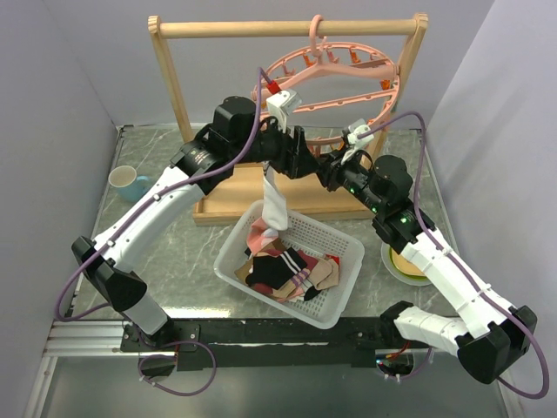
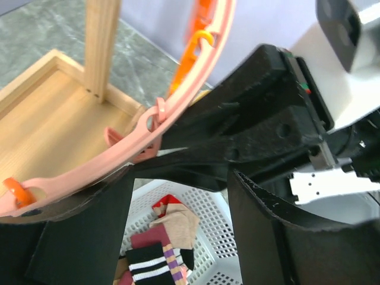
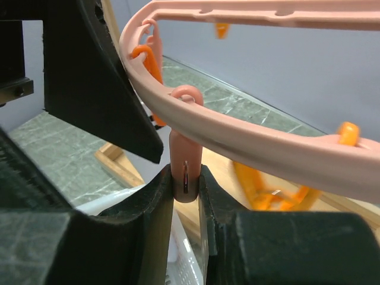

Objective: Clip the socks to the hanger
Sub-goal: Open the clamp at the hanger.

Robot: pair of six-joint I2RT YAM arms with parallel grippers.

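With the right gripper (image 3: 186, 184) clamped on the pink clip (image 3: 185, 154) under the hanger (image 3: 249, 139) rim, feed in the white sock (image 1: 275, 205) seemingly dangling beside the spread left gripper (image 2: 181, 202).

Overhead, two wrist close-ups on hanger (image 3: 237, 133)

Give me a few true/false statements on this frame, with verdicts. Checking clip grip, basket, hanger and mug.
1. The right gripper pinches a pink clip on the hanger. True.
2. The mesh basket is empty. False: several socks lie in it.
3. The hanger hangs from the wooden rack, on its top bar. True.
4. The mug stands on the robot's right. False: it stands on the left side of the table.
5. The left gripper has its jaws pressed together. False: they stand apart.
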